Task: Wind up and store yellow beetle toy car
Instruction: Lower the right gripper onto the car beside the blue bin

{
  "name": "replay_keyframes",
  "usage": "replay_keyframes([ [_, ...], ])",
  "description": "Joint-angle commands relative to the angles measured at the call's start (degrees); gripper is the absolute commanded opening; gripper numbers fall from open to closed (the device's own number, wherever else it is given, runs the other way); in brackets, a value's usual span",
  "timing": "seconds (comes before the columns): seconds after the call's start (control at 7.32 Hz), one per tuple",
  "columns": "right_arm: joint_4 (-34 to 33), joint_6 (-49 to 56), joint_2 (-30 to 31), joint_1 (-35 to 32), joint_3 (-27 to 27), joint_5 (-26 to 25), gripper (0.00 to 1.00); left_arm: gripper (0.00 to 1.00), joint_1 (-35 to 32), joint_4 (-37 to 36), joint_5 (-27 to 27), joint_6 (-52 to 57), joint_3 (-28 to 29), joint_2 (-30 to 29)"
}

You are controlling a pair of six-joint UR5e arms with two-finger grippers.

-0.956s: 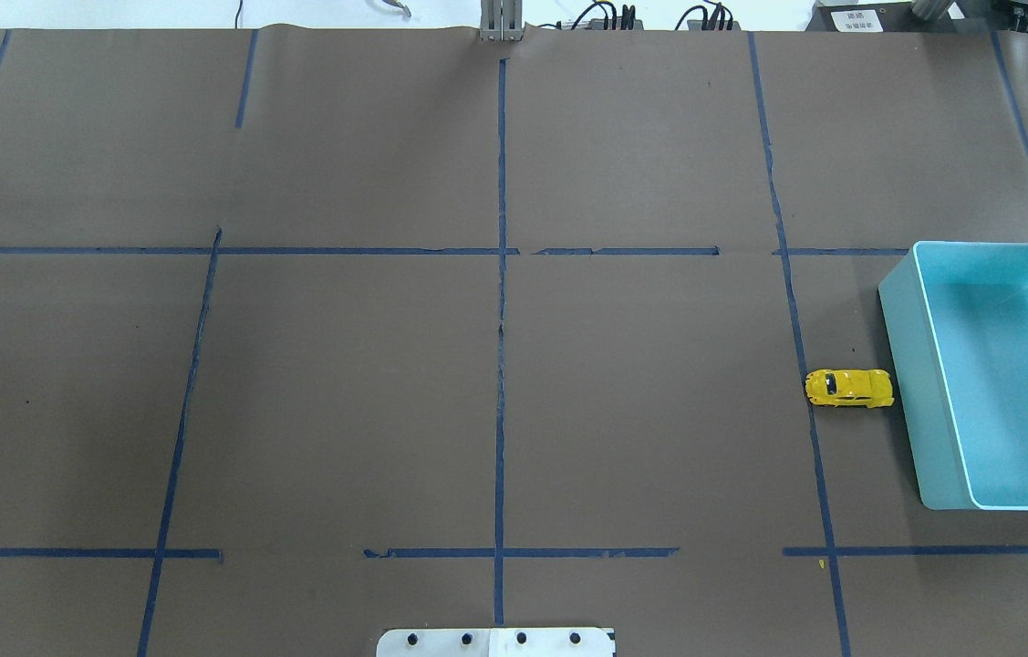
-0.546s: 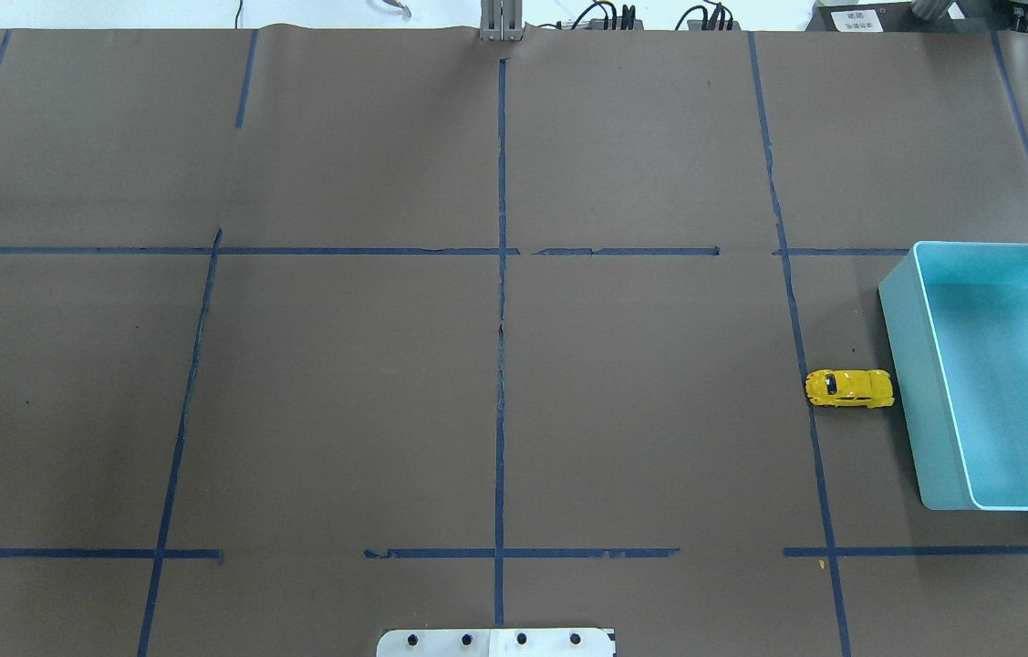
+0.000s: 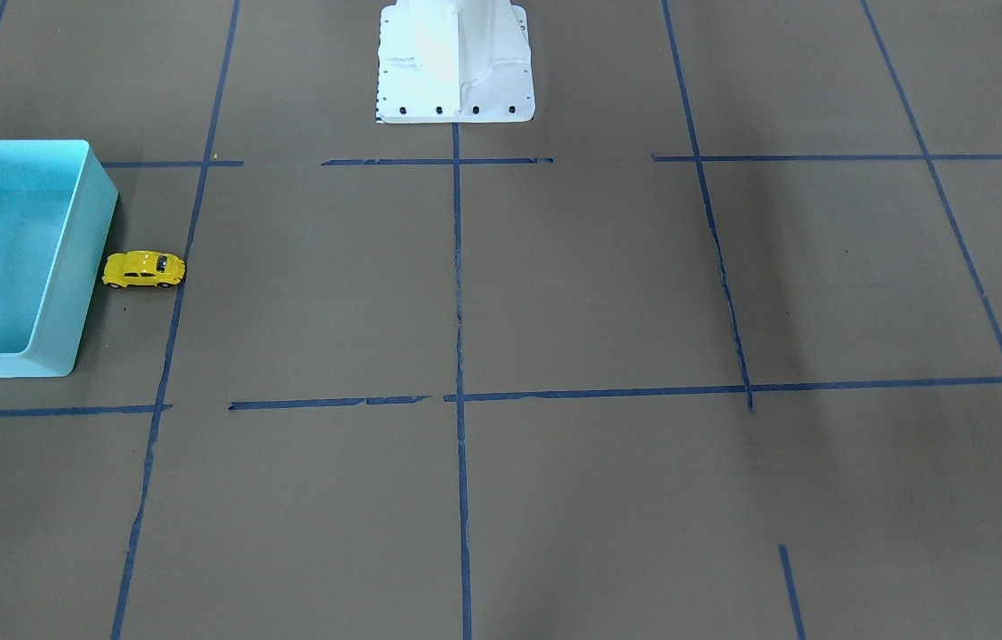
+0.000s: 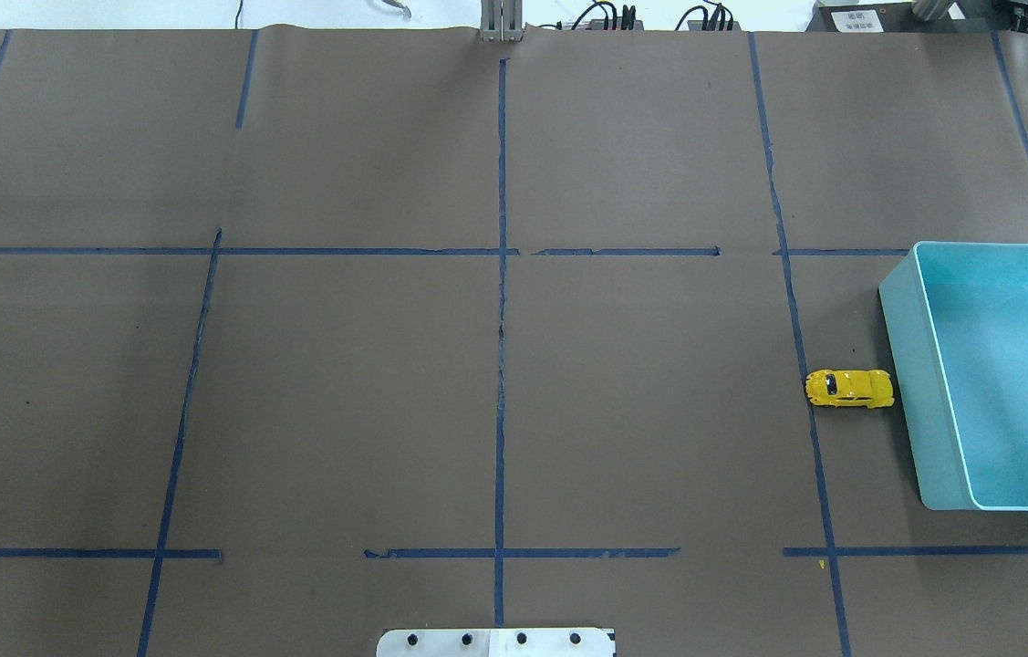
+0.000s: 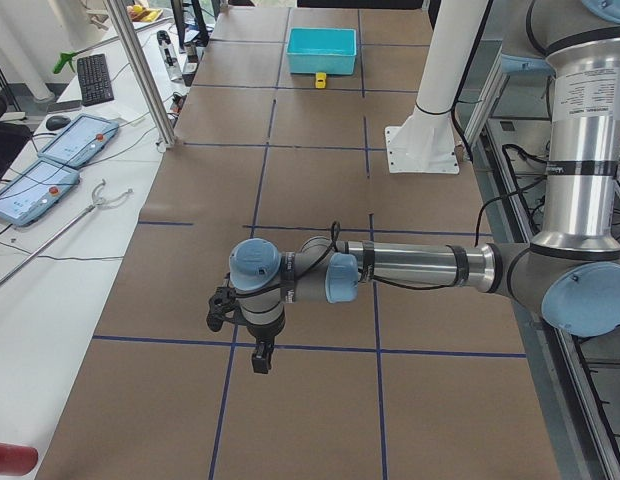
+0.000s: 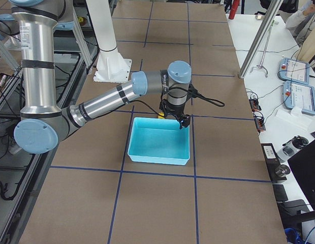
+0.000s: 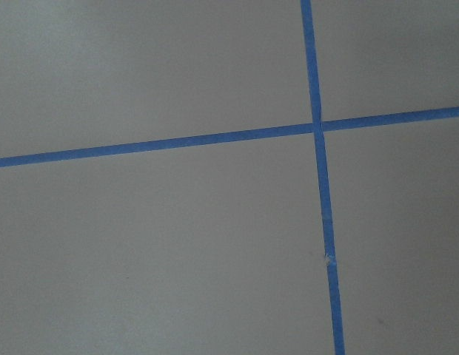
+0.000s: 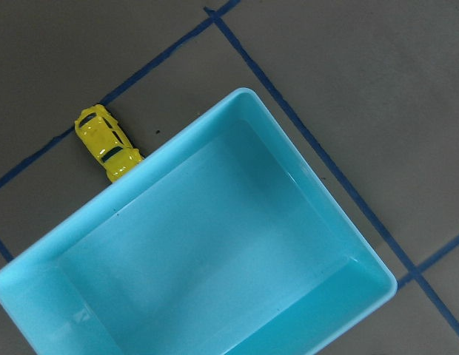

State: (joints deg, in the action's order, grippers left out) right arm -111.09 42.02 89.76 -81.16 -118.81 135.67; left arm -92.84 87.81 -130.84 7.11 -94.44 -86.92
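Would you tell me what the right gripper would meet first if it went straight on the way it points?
Most likely the turquoise bin, probably its floor; the right gripper hangs above it, though depth is unclear.

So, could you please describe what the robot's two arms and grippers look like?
The left arm and right arm are silver tubes with pale blue round joint caps and black bands. A black cable loops along each wrist to the small black left gripper and right gripper.
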Motion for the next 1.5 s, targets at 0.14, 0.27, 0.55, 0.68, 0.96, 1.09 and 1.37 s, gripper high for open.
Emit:
replay_keyframes([
  [0.14,-5.2,-4.0,-9.6,13.8,-1.1,0.4,1.00,1.00,-0.6,-0.1,-5.9,-0.5,-1.6,2.0],
  [0.27,-5.4,-4.3,-10.9,16.3,-1.2,-1.0,1.00,1.00,-0.6,-0.1,-6.7,-0.5,-1.6,1.9],
  [0.55,-4.6,-3.9,-10.8,24.8,-1.4,-11.0,1.00,1.00,-0.6,-0.2,-6.5,-3.7,-0.9,1.9],
  [0.68,-0.2,-4.1,-9.7,26.3,-0.6,-12.7,1.00,1.00,-0.6,0.0,-6.3,-5.5,-0.8,2.1],
  [0.96,10.5,-9.9,-6.5,30.2,5.5,-15.3,1.00,1.00,-0.6,0.0,-5.8,-5.1,-1.1,2.1],
  [1.09,16.7,-14.2,-4.8,33.7,6.4,-17.3,1.00,1.00,-0.6,0.2,-4.4,-4.7,-1.1,2.1],
  [1.37,21.5,-16.5,-4.4,36.7,9.0,-18.2,0.99,1.00,-0.6,0.8,-2.2,-4.6,-1.2,2.0],
])
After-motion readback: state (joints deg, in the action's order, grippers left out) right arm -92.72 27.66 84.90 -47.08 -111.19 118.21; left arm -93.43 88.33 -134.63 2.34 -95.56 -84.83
